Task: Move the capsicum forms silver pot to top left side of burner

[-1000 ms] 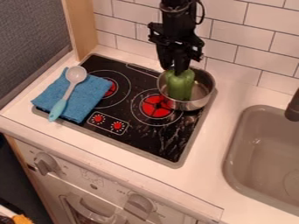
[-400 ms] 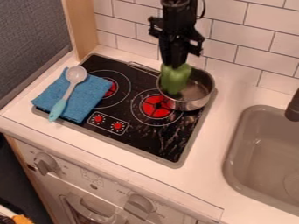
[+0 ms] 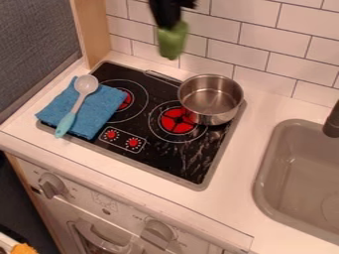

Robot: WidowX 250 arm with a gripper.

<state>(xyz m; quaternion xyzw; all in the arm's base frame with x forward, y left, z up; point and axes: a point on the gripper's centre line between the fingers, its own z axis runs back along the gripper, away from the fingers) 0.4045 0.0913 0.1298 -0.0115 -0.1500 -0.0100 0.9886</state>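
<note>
The gripper [image 3: 169, 25] is closed around one green capsicum [image 3: 172, 43] – held in the air before the tiled wall [image 3: 265, 49], well apart from the pot [image 3: 212, 118]. Black glass lies between the one silver pot, at the back right corner of the stove top [image 3: 165, 161], and the one blue towel [image 3: 102, 106] over its front left corner. Two red burners [image 3: 177, 120] show, the left partly covered by the towel. One spoon [image 3: 77, 105] rests on the towel, handle toward the bench's [image 3: 228, 203] front edge. The capsicum hangs nearly upright – long axis up and down, its free end pointing down.
</note>
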